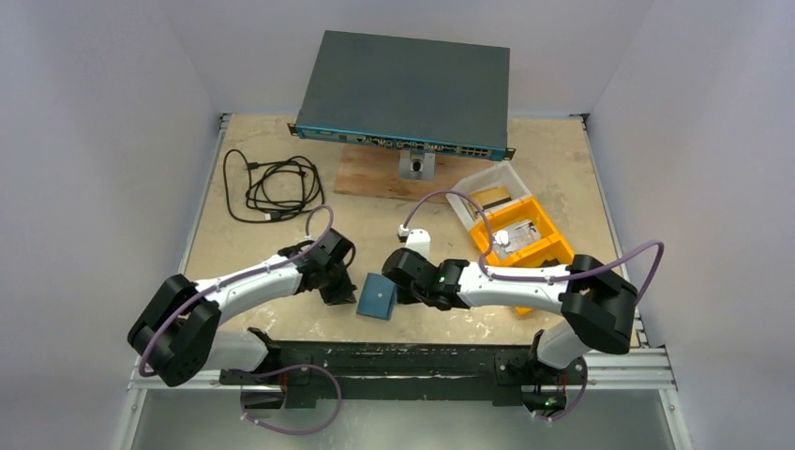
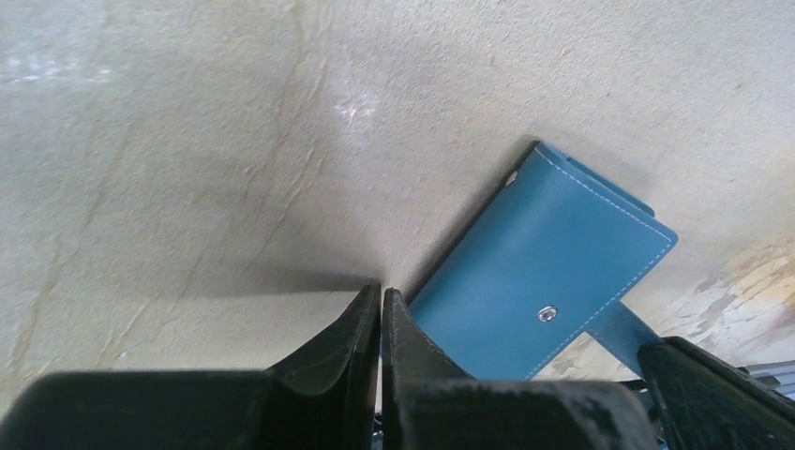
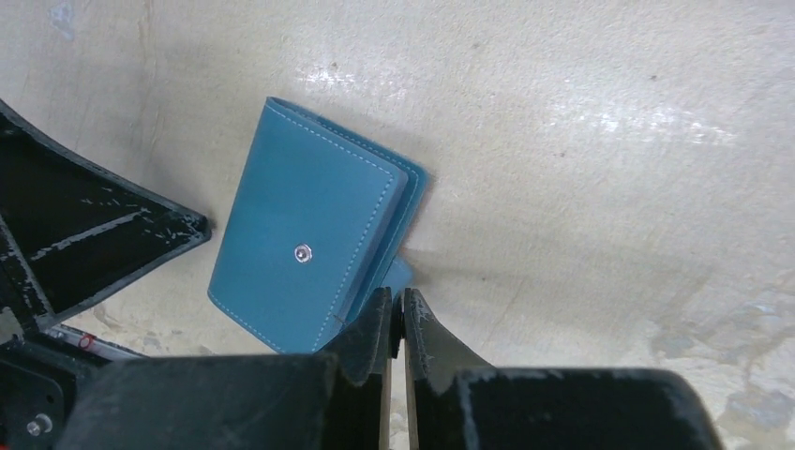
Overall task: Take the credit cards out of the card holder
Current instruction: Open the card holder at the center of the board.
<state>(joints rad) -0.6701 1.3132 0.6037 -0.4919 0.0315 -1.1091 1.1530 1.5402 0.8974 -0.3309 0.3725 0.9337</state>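
Mounting rail (image 1: 394, 361): nearest, along the table's near edge; carries both arm bases, hence both arms reaching out and bending inward to one spot.
Table (image 1: 562, 159): pale scuffed board under everything.
Network switch (image 1: 403, 89): far centre, raised on a stand over a wooden board (image 1: 366, 173); well apart from the work.
Orange bin (image 1: 553, 246): right of centre, beyond the right arm; something silvery inside, too small to name.
Clear tub (image 1: 506, 173): just beside the bin's far-left side; contents unclear.
Black cable (image 1: 272, 187): coiled, far left.
Card holder (image 3: 309, 244): teal, folded, flat on the table near centre, between the grippers; credit cards not visible, presumably inside.
Right gripper (image 3: 395, 305): fingers together at the holder's right edge, seemingly pinching the tab (image 2: 619, 328); probably to peel the cover open.
Left gripper (image 2: 382, 295): fingers together, nothing between, tips just beside the holder's left edge; likely a stop against sliding.
Snap stud (image 3: 302, 251): bare on the cover, so clasp undone.
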